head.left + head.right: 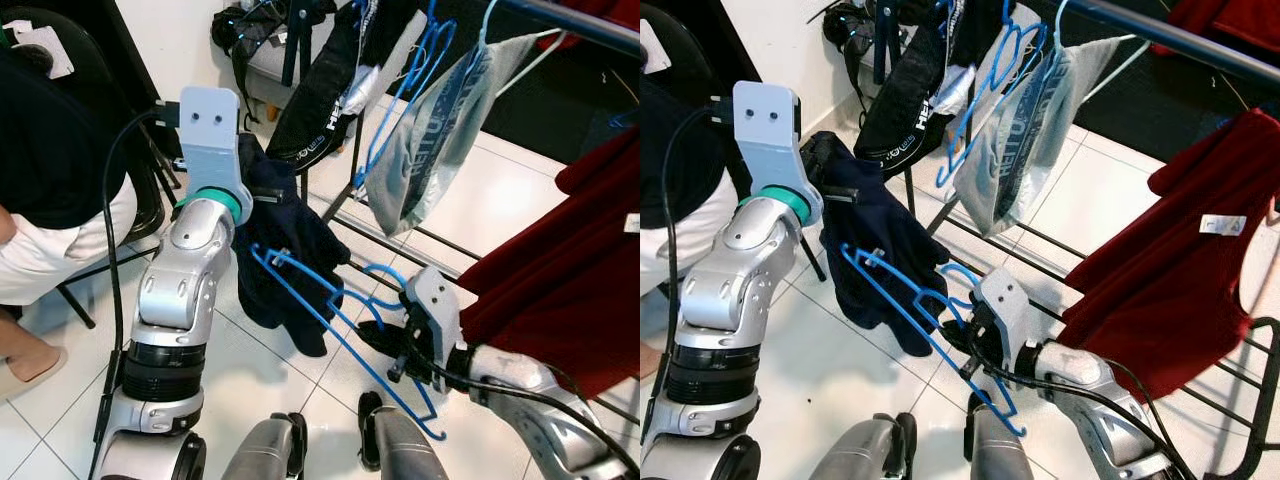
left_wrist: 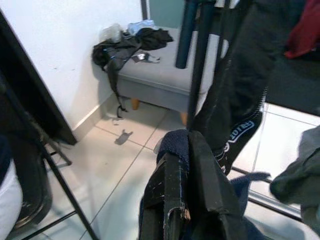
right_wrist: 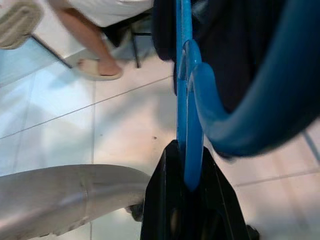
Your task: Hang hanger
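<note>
Low over the white floor tiles [image 1: 60, 400], the blue hanger [image 1: 335, 315] is empty beside a dark navy garment [image 1: 285, 250]. The right gripper [image 1: 400, 352] is clamped on the hanger's wire; the left gripper [image 2: 187, 190] pinches the garment's cloth. Behind stands a clothes rack [image 1: 1180, 38] with a red shirt [image 1: 1170, 260].

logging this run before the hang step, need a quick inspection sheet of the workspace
surface: white tiled floor, nothing lying on the open tiles near the robot
job's things: empty blue hanger and separate dark garment, held low, off the rack rail
clutter: grey garment, red garment and more clothes hang on the rack; bag on grey stool
grippers: right end effector shut on the blue hanger; left end effector shut on the dark garment
cables: black cable loops along the left arm
surroundings: seated person on a chair at the robot's left
</note>
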